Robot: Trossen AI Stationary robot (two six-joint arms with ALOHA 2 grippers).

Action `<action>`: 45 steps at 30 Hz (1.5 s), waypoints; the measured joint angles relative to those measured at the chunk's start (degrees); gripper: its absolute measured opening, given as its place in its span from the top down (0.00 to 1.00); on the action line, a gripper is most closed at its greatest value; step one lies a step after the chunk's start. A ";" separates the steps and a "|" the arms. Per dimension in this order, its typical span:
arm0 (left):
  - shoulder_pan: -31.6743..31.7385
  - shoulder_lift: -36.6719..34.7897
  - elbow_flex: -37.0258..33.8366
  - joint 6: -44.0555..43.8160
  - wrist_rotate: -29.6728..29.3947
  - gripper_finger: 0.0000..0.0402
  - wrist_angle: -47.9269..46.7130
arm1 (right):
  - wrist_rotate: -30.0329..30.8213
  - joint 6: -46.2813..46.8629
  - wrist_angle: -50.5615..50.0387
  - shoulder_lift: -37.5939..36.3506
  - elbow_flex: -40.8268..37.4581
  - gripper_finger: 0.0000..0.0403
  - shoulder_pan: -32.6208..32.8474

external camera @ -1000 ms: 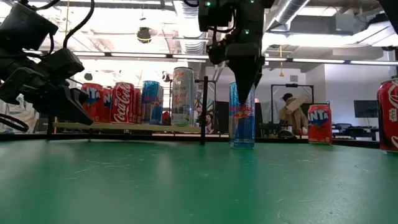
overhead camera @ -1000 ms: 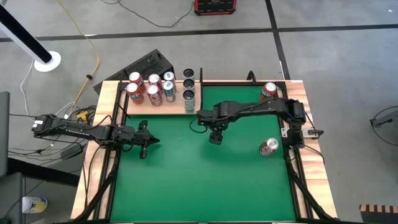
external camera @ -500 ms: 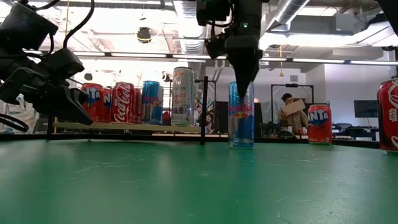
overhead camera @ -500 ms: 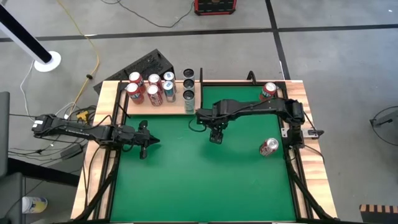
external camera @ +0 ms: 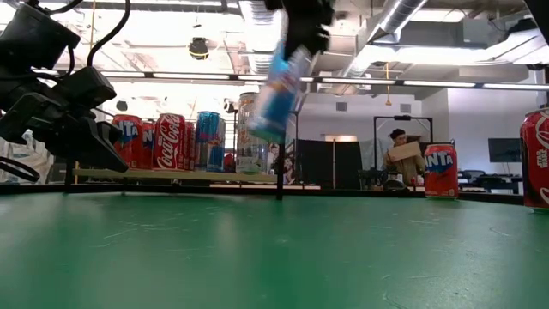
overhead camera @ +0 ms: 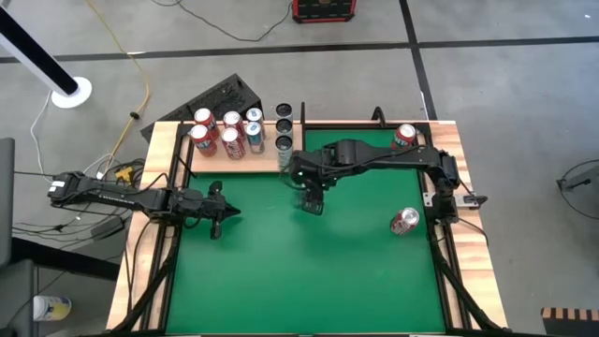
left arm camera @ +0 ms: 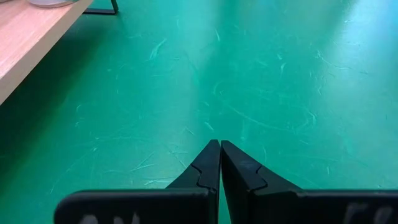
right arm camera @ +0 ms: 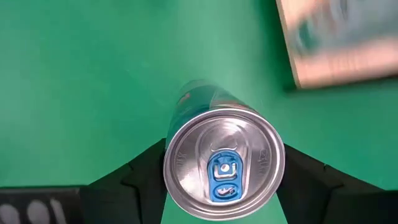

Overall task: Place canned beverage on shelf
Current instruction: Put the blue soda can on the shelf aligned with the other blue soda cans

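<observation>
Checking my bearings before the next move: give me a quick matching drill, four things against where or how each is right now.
Things:
1. blue slim can
2. left gripper
3. orange Fanta can
4. shelf

States:
A. standing on the green table, far right corner
B. jaws shut, empty, low over the table
C. holding a group of upright cans
D. lifted off the table, tilted, clamped in the right gripper

Pairs: 1-D, 2-B, 3-A, 4-C
</observation>
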 joint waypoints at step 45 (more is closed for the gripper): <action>-0.01 -0.01 -0.01 0.00 -0.04 1.00 0.08 | -9.64 -21.70 24.74 12.68 14.41 0.35 -15.44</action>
